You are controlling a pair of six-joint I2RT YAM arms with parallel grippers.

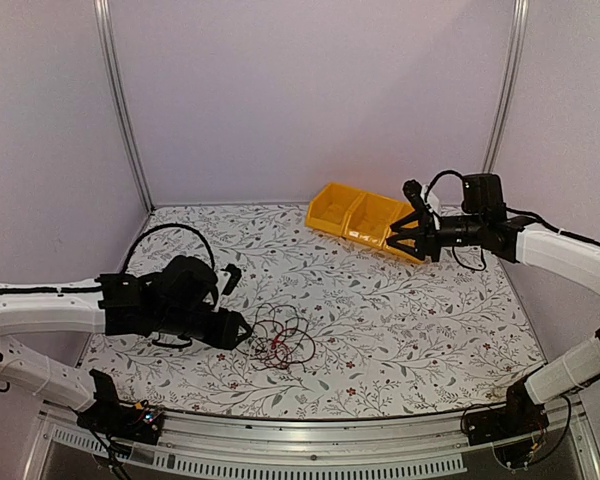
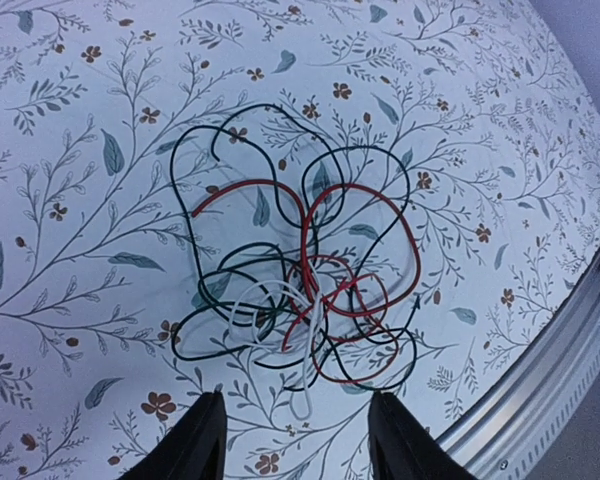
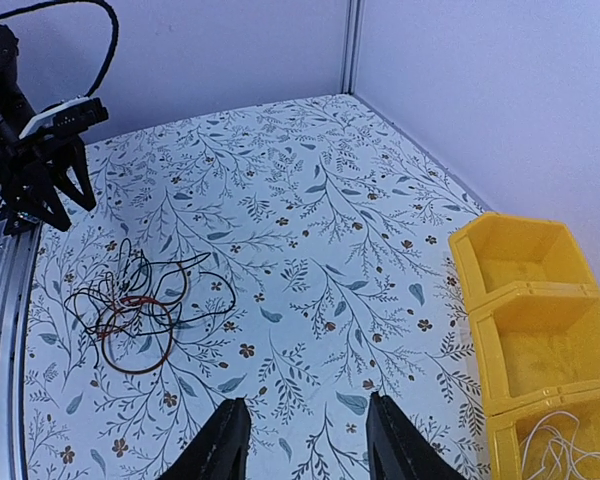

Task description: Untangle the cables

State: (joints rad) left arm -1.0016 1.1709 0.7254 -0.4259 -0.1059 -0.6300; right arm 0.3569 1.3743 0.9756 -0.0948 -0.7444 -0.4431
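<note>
The task appears to be at the approach stage. The cables (image 2: 300, 290) are lying as one knot of black, red and white loops on the flowered surface (image 1: 430, 320), directly ahead of the left pincer (image 2: 295, 420) and just beyond its fingertips, with a white end trailing back toward the gap between them. That pincer is hovering low with its jaws standing apart and is gripping nothing. The right pincer (image 3: 305, 425) is hanging well apart from the knot, which is lying far ahead of it and off to its left. Its jaws are likewise parted and empty. The yellow bins (image 3: 525, 290) are sitting just to its right, and the nearest compartment is holding some loose white wires (image 3: 555, 440), so part of the sorting may already be done. In the knot itself no strand is lying free of the others. The next move is probably calling for the left pincer to single out one wire, most likely the white end closest to it. It would need to close on that wire alone, right down at the surface because the wire is so thin, and then draw it out slowly. The right pincer would likely be needed to pin the rest, or the whole knot would simply be dragging along.
</note>
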